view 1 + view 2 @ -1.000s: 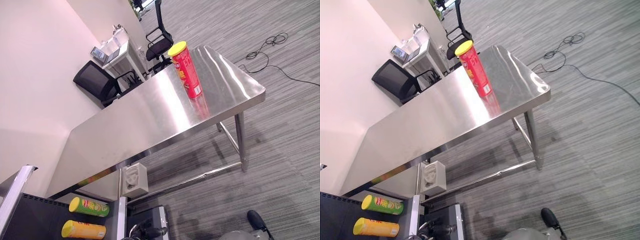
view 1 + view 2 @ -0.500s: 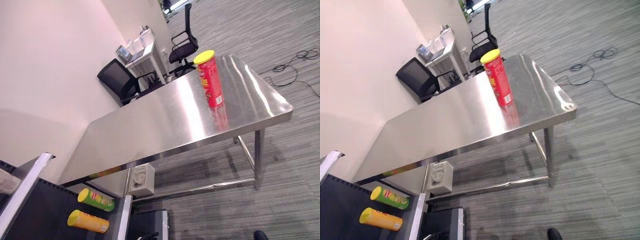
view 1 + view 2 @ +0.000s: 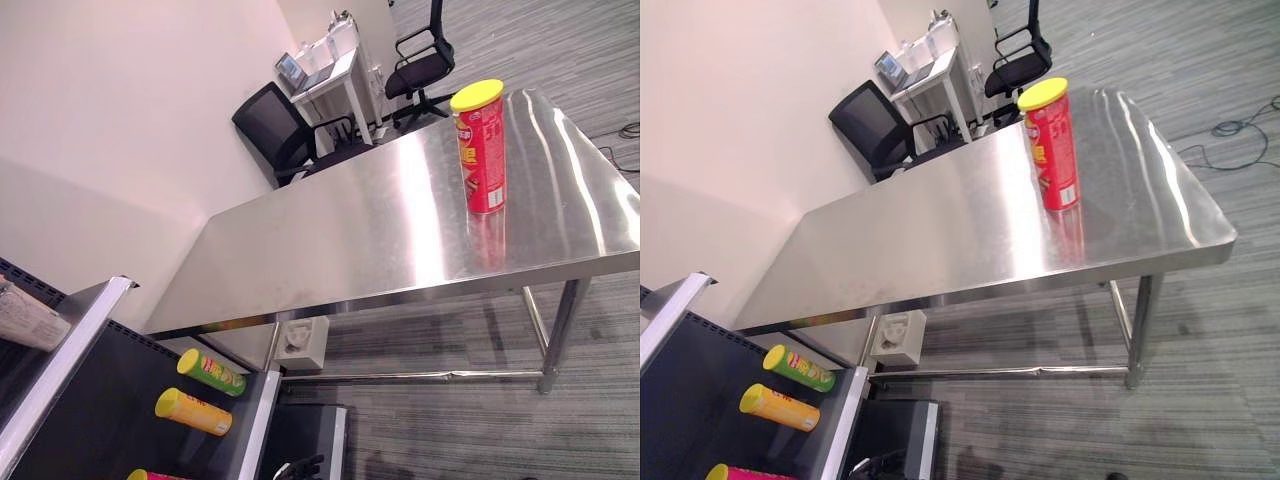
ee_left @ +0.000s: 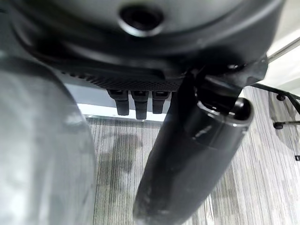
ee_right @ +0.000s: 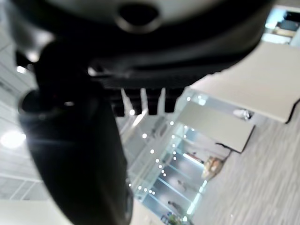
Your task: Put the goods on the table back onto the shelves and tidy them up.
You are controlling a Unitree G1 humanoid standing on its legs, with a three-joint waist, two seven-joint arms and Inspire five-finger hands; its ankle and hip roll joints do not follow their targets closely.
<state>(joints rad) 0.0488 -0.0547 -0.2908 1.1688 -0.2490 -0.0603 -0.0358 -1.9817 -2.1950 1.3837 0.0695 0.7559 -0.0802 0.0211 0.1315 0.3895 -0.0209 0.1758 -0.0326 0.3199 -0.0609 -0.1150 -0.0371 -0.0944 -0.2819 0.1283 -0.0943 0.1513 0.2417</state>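
A red tube can [image 3: 482,150] with a yellow lid stands upright on the steel bench [image 3: 340,240], near its right end. Green [image 3: 212,372] and yellow cans [image 3: 193,412] lie on the shelf [image 3: 255,425]

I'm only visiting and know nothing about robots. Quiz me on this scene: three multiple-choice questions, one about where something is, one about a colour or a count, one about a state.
1. Where is the red cylindrical can with the yellow lid?
A. on the steel table
B. on the dark shelf
C. on the floor

2. How many cans lie fully in view on the shelf, not cut off by the picture's edge?
A. none
B. two
C. five

3. How does the red can stand?
A. on its side
B. upside down
C. upright

A: the can rests on the tabletop, near its right end.
B: a green can and a yellow can lie side by side.
C: its yellow lid is on top.
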